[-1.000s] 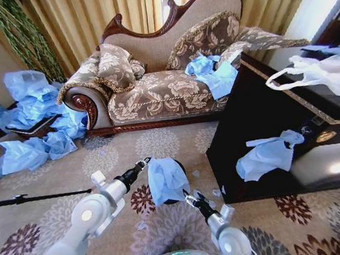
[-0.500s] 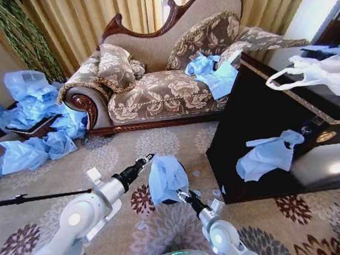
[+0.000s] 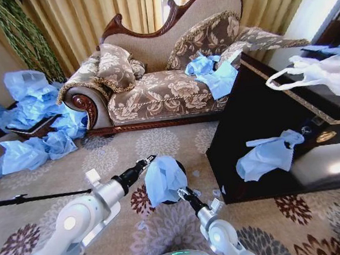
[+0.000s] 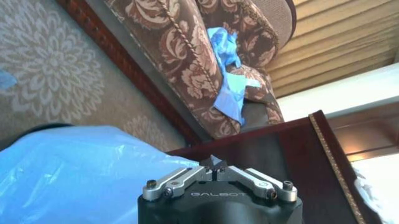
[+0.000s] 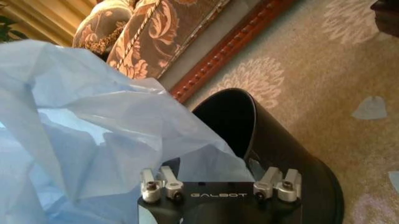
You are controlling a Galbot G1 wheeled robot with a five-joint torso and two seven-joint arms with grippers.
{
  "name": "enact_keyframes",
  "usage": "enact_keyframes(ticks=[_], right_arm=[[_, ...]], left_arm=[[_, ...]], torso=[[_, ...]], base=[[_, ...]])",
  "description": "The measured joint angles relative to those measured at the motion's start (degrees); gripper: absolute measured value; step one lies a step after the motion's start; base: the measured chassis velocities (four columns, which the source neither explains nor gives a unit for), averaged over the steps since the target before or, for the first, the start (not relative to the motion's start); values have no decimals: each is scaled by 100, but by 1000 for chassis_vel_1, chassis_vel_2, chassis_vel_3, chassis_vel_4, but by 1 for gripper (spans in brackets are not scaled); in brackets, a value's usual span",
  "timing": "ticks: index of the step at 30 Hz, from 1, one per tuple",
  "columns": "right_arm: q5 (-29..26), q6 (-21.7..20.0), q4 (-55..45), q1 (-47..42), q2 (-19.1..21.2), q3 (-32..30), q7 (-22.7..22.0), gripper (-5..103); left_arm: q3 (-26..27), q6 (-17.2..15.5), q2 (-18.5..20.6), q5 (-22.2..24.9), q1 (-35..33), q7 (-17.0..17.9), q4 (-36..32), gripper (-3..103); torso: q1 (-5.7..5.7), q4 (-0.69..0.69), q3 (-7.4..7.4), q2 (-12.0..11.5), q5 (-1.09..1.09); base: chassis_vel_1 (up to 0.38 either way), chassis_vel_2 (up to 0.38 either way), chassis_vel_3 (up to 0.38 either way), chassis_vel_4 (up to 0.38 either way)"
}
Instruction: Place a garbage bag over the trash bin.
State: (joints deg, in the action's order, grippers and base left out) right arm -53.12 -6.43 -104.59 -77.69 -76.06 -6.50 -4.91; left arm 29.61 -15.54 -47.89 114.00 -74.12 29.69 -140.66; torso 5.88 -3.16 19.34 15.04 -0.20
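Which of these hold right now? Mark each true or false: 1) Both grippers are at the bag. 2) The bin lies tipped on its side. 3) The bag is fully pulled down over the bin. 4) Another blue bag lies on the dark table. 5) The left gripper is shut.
1) True: the left gripper is at the bag's upper edge, the right gripper at its lower edge.
2) False: the bin stands upright on the carpet.
3) False: the bag hangs bunched above the bin, whose mouth is partly uncovered.
4) True: a blue bag lies on the dark table.
5) True: its jaws meet at the tips.
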Motion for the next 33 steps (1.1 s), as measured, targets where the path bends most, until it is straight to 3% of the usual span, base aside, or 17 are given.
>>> enact_keyframes(ticks=[3, 5, 11, 21, 23, 24, 26, 33], right_arm=[[148, 81, 25, -46, -52, -19, 80, 60], [164, 97, 16, -78, -54, -33, 100, 60], [196, 138, -171, -277, 24, -169, 175, 40], [217, 200, -407, -487, 47, -400, 341, 16], [280, 211, -422, -536, 44, -404, 420, 16], [365, 238, -418, -576, 38, -402, 510, 7], [598, 348, -345, -634, 13, -385, 811, 18], [1063, 582, -363, -644, -42, -262, 1471, 39]], left_arm=[[16, 2, 34, 56, -59, -1, -32, 0], [19, 2, 31, 58, -72, -2, -34, 0], [85, 8, -11, 57, -112, -7, -83, 0], [304, 43, 33, 67, -215, -19, -191, 0], [318, 67, 59, 105, -201, -17, -207, 0], [323, 85, 92, 166, -164, -1, -211, 0], [309, 110, 163, 272, -39, 34, -170, 0], [-4, 156, 365, 489, 359, 139, 59, 0]], torso=[[0, 0, 0, 0, 0], [0, 0, 0, 0, 0], [0, 0, 0, 0, 0], [0, 0, 0, 0, 0], [0, 0, 0, 0, 0], [0, 0, -1, 0, 0], [0, 0, 0, 0, 0], [0, -1, 0, 0, 0]], base=[[0, 0, 0, 0], [0, 0, 0, 0], [0, 0, 0, 0], [0, 0, 0, 0], [0, 0, 0, 0], [0, 0, 0, 0], [0, 0, 0, 0], [0, 0, 0, 0]])
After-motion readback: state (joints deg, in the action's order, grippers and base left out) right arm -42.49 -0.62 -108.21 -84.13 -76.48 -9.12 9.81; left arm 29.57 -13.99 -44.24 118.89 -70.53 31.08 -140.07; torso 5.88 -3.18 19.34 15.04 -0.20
